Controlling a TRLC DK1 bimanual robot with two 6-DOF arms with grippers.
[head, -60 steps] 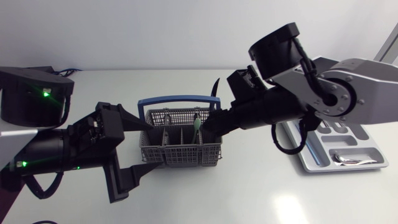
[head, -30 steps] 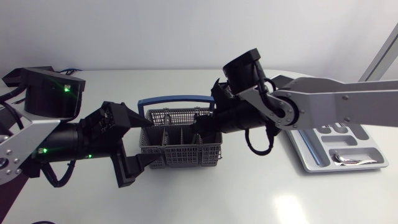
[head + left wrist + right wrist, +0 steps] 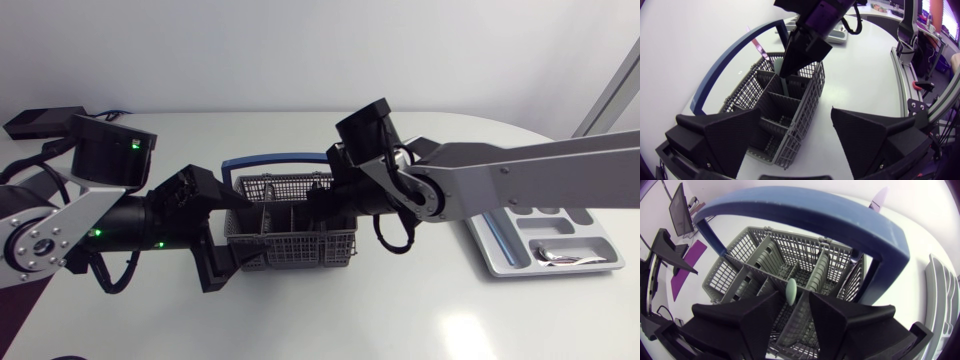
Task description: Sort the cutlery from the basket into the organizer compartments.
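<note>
The grey mesh cutlery basket (image 3: 290,245) with a blue handle (image 3: 280,158) stands mid-table. My right gripper (image 3: 318,205) reaches down to its middle section, right of centre. In the right wrist view its jaws stand narrowly apart around an upright pale green utensil handle (image 3: 791,291), with a small gap on each side, so the gripper (image 3: 793,296) is open. The left wrist view shows that green handle (image 3: 780,65) under the right gripper (image 3: 796,59). My left gripper (image 3: 248,230) is wide open, straddling the basket's left end (image 3: 785,125); one finger (image 3: 875,135) stands clear of the mesh.
The grey organizer tray (image 3: 590,262) lies at the table's right, with a silver piece (image 3: 555,255) in a front compartment. A purple utensil tip (image 3: 880,195) shows beyond the blue handle. The basket's dividers (image 3: 760,255) split it into several compartments.
My right gripper has dropped lower into the basket and its fingers have narrowed around the green handle. My left arm has dropped a little, still at the basket's left end.
</note>
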